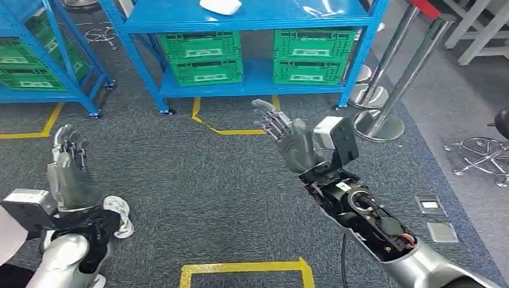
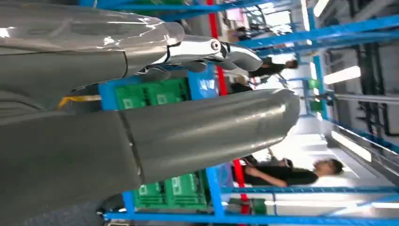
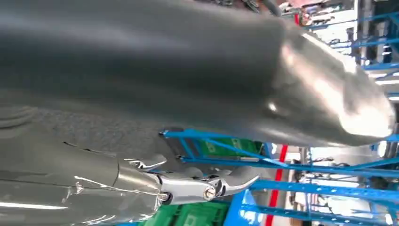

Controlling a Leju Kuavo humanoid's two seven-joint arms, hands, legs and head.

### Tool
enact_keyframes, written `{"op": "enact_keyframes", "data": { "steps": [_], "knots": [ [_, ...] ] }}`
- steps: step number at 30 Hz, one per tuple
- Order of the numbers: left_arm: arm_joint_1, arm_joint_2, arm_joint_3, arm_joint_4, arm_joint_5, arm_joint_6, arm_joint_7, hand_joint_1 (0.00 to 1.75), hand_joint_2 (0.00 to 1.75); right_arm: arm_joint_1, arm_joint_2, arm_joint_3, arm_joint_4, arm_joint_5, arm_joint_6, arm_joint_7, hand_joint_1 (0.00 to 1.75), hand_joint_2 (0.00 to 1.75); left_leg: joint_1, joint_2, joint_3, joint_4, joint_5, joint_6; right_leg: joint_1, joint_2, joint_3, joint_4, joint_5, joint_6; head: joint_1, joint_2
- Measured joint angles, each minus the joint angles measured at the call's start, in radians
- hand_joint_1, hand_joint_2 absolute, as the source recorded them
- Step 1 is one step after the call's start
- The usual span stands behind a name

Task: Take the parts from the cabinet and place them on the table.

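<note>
Nearest the camera in the head view, a yellow taped rectangle (image 1: 246, 269) is marked on the grey carpet floor (image 1: 198, 180) between the two silver arms. The left hand (image 1: 67, 157) is raised at the lower left, its fingers spread upward and nothing held in it. A small pale, shiny object (image 1: 118, 211) is seen just beside the left wrist; what it is cannot be told. The right hand (image 1: 287, 135) is held out farther forward, palm turned up, fingers apart and extended toward the shelving, with nothing gripped. Two small metal floor plates (image 1: 436, 217) are set in the carpet to the right of the right arm.

Beyond the hands, yellow floor tape (image 1: 225, 129) is laid in front of a blue shelving unit (image 1: 252, 87). Green crates (image 1: 204, 57) are stacked on its lower shelf in two groups. On the upper shelf a white part (image 1: 221, 6) is lying, partly cut off by the picture's edge, well apart from both hands. A second blue rack (image 1: 72, 72) with green crates (image 1: 24, 66) stands at the left. Chrome stanchion posts (image 1: 390, 84) are standing to the right of the shelving.
</note>
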Motion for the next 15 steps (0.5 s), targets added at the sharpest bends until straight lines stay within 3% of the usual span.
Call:
{"op": "enact_keyframes", "data": {
  "steps": [1, 2, 3, 5, 6, 7, 8, 9, 10, 11, 12, 13, 14, 15],
  "knots": [
    [-0.003, -0.006, -0.001, 0.001, 0.001, -0.009, -0.006, 0.00, 0.00, 0.002, -0.002, -0.003, -0.008, 0.000, -0.004, 0.006, 0.00, 0.00, 0.020, 0.004, 0.024, -0.041, 0.018, 0.002, 0.002, 0.003, -0.007, -0.001, -0.004, 0.000, 0.001, 0.000],
    [-0.008, -0.010, -0.002, 0.003, 0.002, -0.016, -0.012, 0.00, 0.00, 0.005, -0.004, -0.007, -0.012, 0.001, -0.008, 0.010, 0.00, 0.00, 0.016, 0.012, 0.037, -0.059, 0.023, 0.002, 0.003, 0.007, -0.014, 0.023, -0.019, 0.004, 0.008, 0.000],
    [-0.015, -0.014, -0.003, 0.007, 0.006, -0.020, -0.015, 0.00, 0.00, 0.005, -0.007, -0.009, -0.015, 0.001, -0.013, 0.018, 0.00, 0.00, 0.019, 0.015, 0.043, -0.062, 0.026, 0.005, 0.000, 0.011, -0.046, 0.093, -0.053, 0.006, 0.011, 0.000],
    [-0.017, -0.021, -0.006, 0.014, 0.007, -0.027, -0.021, 0.00, 0.00, 0.020, -0.010, -0.009, -0.024, 0.001, -0.018, 0.029, 0.00, 0.00, 0.022, 0.022, 0.046, -0.062, 0.023, 0.001, -0.009, 0.011, -0.136, 0.265, -0.113, 0.016, 0.019, 0.000],
    [-0.016, -0.021, -0.008, 0.017, 0.008, -0.027, -0.022, 0.00, 0.00, 0.027, -0.012, -0.009, -0.026, 0.001, -0.019, 0.032, 0.00, 0.00, 0.025, 0.025, 0.047, -0.060, 0.019, -0.004, -0.015, 0.011, -0.169, 0.317, -0.121, 0.023, 0.021, 0.000],
    [-0.013, -0.021, -0.008, 0.019, 0.008, -0.027, -0.022, 0.00, 0.00, 0.029, -0.013, -0.008, -0.027, 0.001, -0.019, 0.032, 0.00, 0.00, 0.030, 0.028, 0.049, -0.057, 0.015, -0.010, -0.021, 0.009, -0.174, 0.313, -0.102, 0.031, 0.024, 0.000],
    [-0.011, -0.021, -0.008, 0.021, 0.008, -0.026, -0.022, 0.00, 0.00, 0.029, -0.013, -0.008, -0.027, 0.001, -0.019, 0.033, 0.00, 0.00, 0.037, 0.033, 0.051, -0.052, 0.009, -0.020, -0.029, 0.005, -0.156, 0.264, -0.063, 0.040, 0.026, 0.000],
    [-0.009, -0.021, -0.008, 0.022, 0.008, -0.026, -0.022, 0.00, 0.00, 0.028, -0.013, -0.007, -0.027, 0.001, -0.019, 0.033, 0.00, 0.00, 0.046, 0.038, 0.052, -0.039, -0.001, -0.032, -0.038, -0.007, -0.116, 0.177, -0.010, 0.053, 0.028, 0.000],
    [-0.008, -0.020, -0.008, 0.022, 0.008, -0.027, -0.022, 0.00, 0.00, 0.028, -0.013, -0.007, -0.027, 0.001, -0.019, 0.033, 0.00, 0.00, 0.054, 0.042, 0.052, -0.018, -0.017, -0.046, -0.048, -0.035, -0.071, 0.077, 0.043, 0.066, 0.032, 0.000],
    [-0.006, -0.018, -0.008, 0.022, 0.008, -0.027, -0.022, 0.00, 0.00, 0.027, -0.013, -0.005, -0.026, 0.001, -0.019, 0.032, 0.00, 0.00, 0.050, 0.045, 0.047, -0.001, -0.031, -0.061, -0.037, -0.078, -0.065, 0.056, 0.010, 0.086, 0.041, 0.000],
    [-0.005, -0.016, -0.008, 0.022, 0.008, -0.027, -0.021, 0.00, 0.00, 0.026, -0.013, -0.003, -0.029, 0.001, -0.020, 0.032, 0.00, 0.00, 0.041, 0.047, 0.035, 0.026, -0.041, -0.069, -0.040, -0.065, -0.053, 0.054, 0.007, 0.057, 0.058, 0.000],
    [-0.003, -0.015, -0.008, 0.022, 0.008, -0.027, -0.023, 0.00, 0.00, 0.026, -0.013, 0.001, -0.029, 0.001, -0.021, 0.031, 0.00, 0.00, 0.039, 0.048, 0.033, 0.029, -0.040, -0.071, -0.041, -0.052, -0.063, 0.067, 0.003, 0.034, 0.046, 0.000],
    [-0.001, -0.015, -0.009, 0.022, 0.006, -0.027, -0.023, 0.00, 0.00, 0.025, -0.013, 0.001, -0.029, 0.001, -0.023, 0.030, 0.00, 0.00, 0.037, 0.056, 0.036, 0.029, -0.039, -0.075, -0.036, -0.046, -0.071, 0.074, 0.000, 0.027, 0.023, 0.000],
    [-0.001, -0.015, -0.009, 0.022, 0.007, -0.026, -0.022, 0.00, 0.00, 0.024, -0.014, 0.000, -0.029, 0.001, -0.023, 0.028, 0.00, 0.00, 0.042, 0.067, 0.038, 0.028, -0.041, -0.078, -0.035, -0.029, -0.076, 0.077, -0.001, 0.020, 0.022, 0.000]
  ]
}}
